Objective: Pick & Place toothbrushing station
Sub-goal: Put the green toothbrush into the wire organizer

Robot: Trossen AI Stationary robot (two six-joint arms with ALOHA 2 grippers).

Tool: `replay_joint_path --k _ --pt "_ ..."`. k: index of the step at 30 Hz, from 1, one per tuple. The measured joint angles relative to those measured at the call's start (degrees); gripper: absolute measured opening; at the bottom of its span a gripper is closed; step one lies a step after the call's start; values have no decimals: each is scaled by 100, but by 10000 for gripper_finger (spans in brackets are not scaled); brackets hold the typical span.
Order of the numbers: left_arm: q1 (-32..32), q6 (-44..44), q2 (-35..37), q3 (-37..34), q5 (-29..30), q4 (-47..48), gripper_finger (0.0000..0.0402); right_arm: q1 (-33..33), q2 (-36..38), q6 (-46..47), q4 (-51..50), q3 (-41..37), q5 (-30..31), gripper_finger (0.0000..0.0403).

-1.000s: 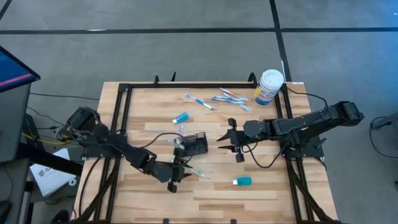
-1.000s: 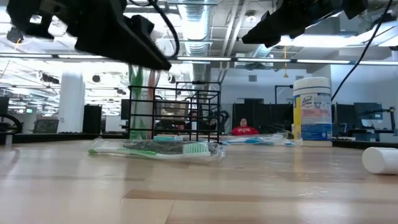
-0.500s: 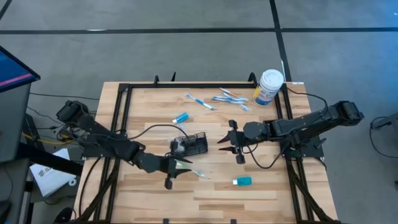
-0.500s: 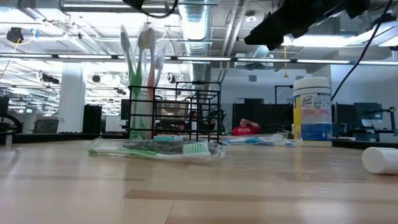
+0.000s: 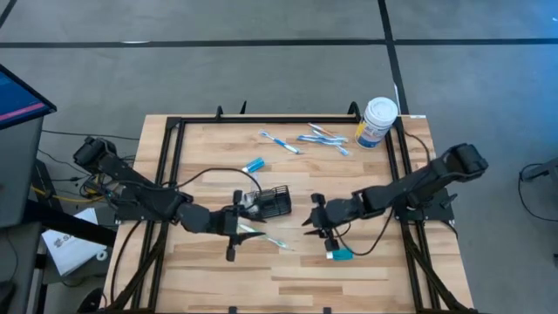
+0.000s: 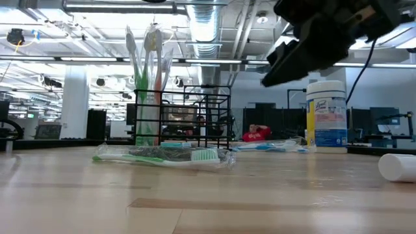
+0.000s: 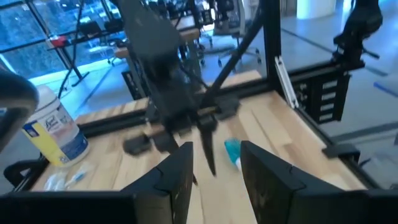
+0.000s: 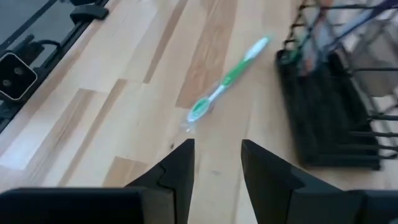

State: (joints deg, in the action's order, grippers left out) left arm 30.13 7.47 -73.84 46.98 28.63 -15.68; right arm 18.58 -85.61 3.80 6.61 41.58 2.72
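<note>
Jaws: left gripper [image 5: 232, 234] open, empty | right gripper [image 5: 319, 228] open, empty

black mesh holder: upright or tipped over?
Upright. The black wire-mesh holder stands on its base on the wooden table in the low view, with toothbrushes sticking up out of it.

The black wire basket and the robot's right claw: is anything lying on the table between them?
No. In the high view, only bare wood lies between the black wire holder and the right gripper. The green toothbrush lies nearer the front edge.
</note>
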Motion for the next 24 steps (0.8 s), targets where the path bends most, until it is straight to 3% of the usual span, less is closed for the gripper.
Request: replay_joint_path --k 8,13,24 --pt "0 0 39 4 34 -451 127 135 -859 307 1025 9 2 122" --pt "0 1 39 4 35 -507 127 117 -1389 336 1093 127 -26 122" --pt "0 -1 37 4 32 -586 127 119 -2355 331 1208 842 -838 162"
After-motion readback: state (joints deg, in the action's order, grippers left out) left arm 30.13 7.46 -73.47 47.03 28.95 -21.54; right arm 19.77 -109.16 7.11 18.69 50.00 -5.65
